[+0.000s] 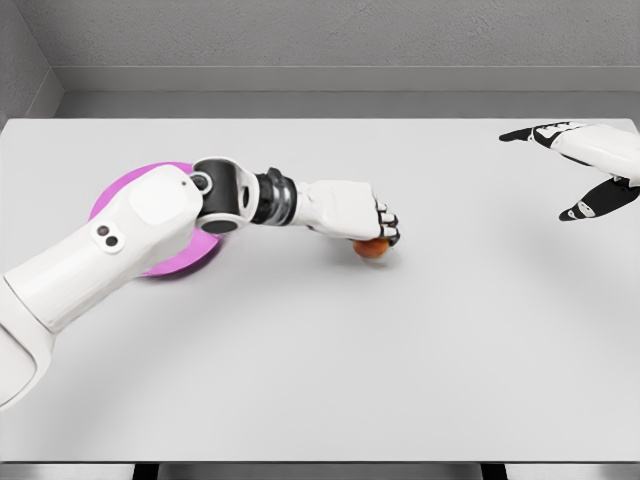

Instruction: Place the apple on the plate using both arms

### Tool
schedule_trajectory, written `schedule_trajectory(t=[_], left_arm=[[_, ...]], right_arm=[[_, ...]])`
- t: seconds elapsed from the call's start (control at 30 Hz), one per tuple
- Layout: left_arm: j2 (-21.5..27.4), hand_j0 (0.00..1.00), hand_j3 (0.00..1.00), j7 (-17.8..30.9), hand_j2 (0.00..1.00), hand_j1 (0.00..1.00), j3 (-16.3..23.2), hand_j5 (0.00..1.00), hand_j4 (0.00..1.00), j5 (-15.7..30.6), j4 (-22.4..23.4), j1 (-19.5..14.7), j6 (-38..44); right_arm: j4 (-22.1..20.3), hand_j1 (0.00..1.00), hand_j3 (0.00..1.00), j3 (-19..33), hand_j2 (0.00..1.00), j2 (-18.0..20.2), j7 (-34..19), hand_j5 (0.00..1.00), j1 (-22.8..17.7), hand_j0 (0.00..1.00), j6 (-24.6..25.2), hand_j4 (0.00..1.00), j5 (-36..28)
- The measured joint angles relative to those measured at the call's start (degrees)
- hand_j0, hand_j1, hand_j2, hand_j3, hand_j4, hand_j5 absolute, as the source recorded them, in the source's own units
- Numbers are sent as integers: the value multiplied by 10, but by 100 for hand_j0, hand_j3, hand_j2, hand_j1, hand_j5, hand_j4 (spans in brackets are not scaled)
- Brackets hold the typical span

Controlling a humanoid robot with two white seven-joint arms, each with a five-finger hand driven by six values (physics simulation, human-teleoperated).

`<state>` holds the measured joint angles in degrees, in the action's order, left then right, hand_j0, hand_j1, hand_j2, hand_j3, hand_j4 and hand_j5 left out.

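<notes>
A small red-orange apple (373,248) lies on the white table near its middle. My left hand (385,230) covers it from above, its fingers (390,226) curled down over the fruit's top, so only the apple's lower part shows. The left arm reaches in from the lower left and crosses over a pink plate (125,190), hiding most of it. My right hand (585,165) hovers at the far right edge, well away from the apple, with fingers spread and nothing in it.
The white table (320,360) runs across the whole view, with grey walls behind it. Nothing else stands on it besides the plate and the apple.
</notes>
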<state>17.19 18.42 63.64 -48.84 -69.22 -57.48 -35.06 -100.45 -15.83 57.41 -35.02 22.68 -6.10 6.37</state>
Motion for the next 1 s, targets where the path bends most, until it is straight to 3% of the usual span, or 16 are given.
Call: schedule_trajectory(t=[0.33,0.67,1.0], left_arm=[[124,36,36,0,36,36,-43,36,36,98,-49,2,0],[304,36,36,0,36,36,-83,36,36,165,-114,25,0],[338,39,39,2,39,39,-101,39,39,156,-101,69,0]], right_arm=[[0,100,100,0,100,0,0,100,0,100,0,100,0],[0,100,100,-2,100,0,0,100,0,100,0,100,0],[0,100,100,-2,100,0,0,100,0,100,0,100,0]])
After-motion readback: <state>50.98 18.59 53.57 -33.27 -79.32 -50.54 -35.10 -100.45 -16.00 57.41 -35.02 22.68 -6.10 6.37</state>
